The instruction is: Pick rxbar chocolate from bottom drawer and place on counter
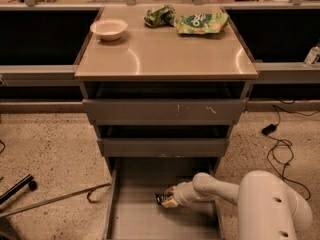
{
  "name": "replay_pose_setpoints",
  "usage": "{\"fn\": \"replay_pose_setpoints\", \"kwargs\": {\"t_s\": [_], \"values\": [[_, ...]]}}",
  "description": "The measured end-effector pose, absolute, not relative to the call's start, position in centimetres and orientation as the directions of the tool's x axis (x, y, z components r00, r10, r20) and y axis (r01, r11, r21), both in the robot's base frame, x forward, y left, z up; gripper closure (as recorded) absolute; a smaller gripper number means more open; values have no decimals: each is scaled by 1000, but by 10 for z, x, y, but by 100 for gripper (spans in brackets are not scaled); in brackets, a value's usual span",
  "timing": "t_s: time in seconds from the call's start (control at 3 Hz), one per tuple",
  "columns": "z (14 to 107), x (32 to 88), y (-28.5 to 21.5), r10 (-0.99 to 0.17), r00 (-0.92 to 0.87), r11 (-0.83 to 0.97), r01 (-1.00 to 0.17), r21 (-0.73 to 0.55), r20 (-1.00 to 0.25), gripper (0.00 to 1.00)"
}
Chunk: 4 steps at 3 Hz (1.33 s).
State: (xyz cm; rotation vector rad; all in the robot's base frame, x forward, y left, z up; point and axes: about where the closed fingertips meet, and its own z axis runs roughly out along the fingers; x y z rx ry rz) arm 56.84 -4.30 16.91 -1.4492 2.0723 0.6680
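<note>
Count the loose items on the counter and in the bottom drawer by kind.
Bowl: 1, on the counter
Green bags: 2, on the counter
Bar: 1, in the bottom drawer
Total: 4
Hand: in that drawer, at the bar

White arm (220, 186) bent, reaching left from lower right; pincer (169, 200) at tip, low inside bottom drawer (135, 219).

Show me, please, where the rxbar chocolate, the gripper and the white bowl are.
rxbar chocolate (160, 199): camera view, exposed left end of its dark wrapper.
gripper (170, 201): camera view, its tip, down in the bottom drawer (135, 219) at the bar.
white bowl (109, 34): camera view, its front outer wall.
</note>
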Motion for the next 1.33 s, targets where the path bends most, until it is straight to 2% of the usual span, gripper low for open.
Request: {"fn": "replay_pose_setpoints", "kwargs": {"t_s": [0.67, 1.33], "values": [[291, 581, -21, -629, -186, 218, -974, 59, -755, 100], [306, 581, -16, -622, -155, 211, -977, 26, -767, 100]]}}
